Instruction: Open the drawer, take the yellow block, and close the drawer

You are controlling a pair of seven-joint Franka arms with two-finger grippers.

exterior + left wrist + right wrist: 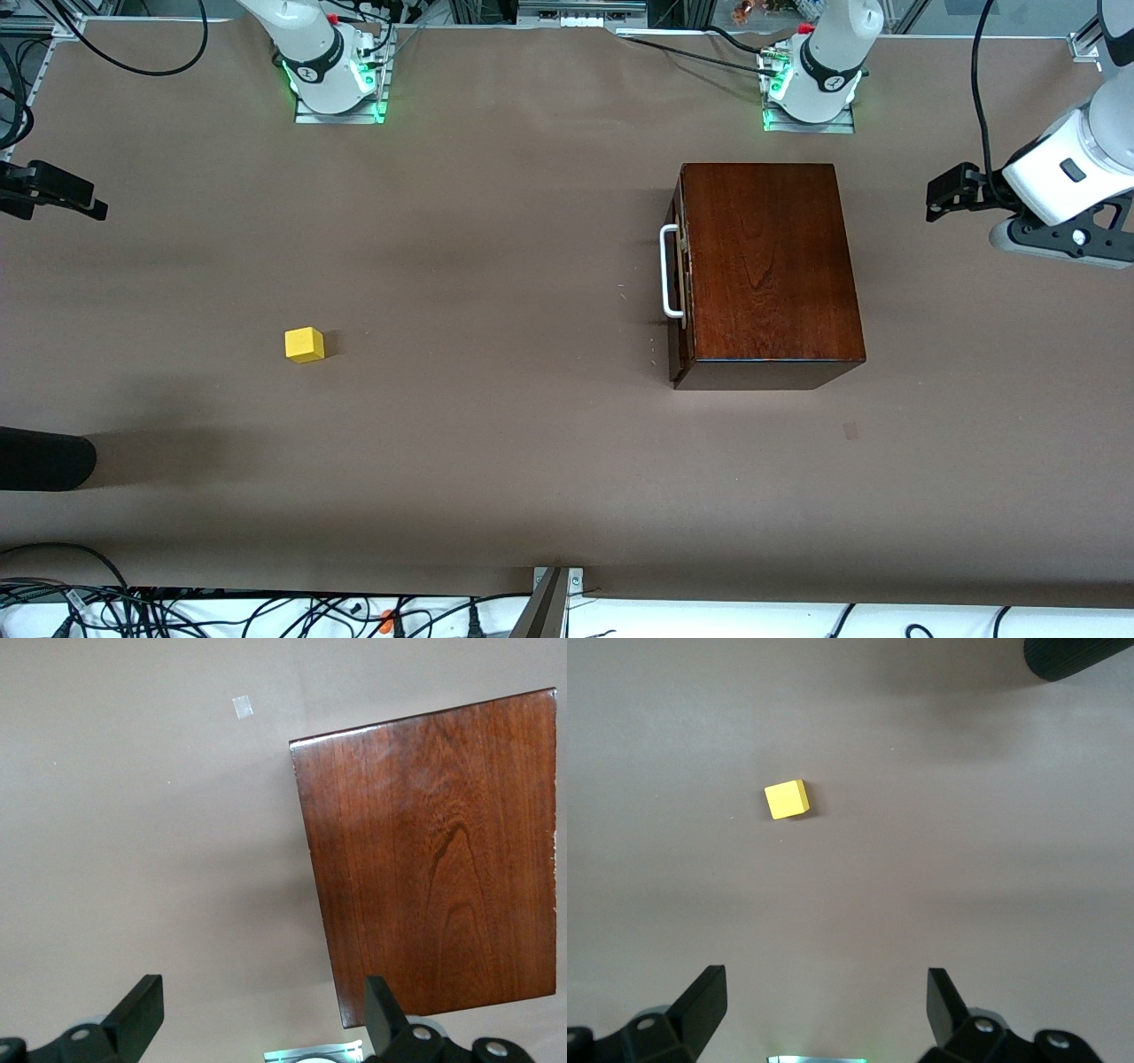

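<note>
The brown tabletop (496,461) carries 2 task things, well apart from each other. The biggest is the glossy reddish-brown wooden box (771,266), which sits toward the left arm's end of the tabletop, in front of the left arm's base. Its drawer (679,283) is pushed in, the dark front almost flush with the box, and the white bar handle (669,270) on that front faces the right arm's end of the tabletop.

The left gripper (952,190) hangs above the tabletop beside the box, at the left arm's end; its wrist view looks down on the box top (434,868) and a small pale patch (242,707) on the surface. Its jaws stand wide apart and hold nothing.

The right gripper (66,195) hangs over the right arm's end of the tabletop, jaws likewise spread and empty.

The yellow block (304,345) lies on the bare tabletop toward the right arm's end, nearer to the front camera than the right arm's base, touching nothing. The right wrist view shows it (787,799) flat on the surface.
</note>
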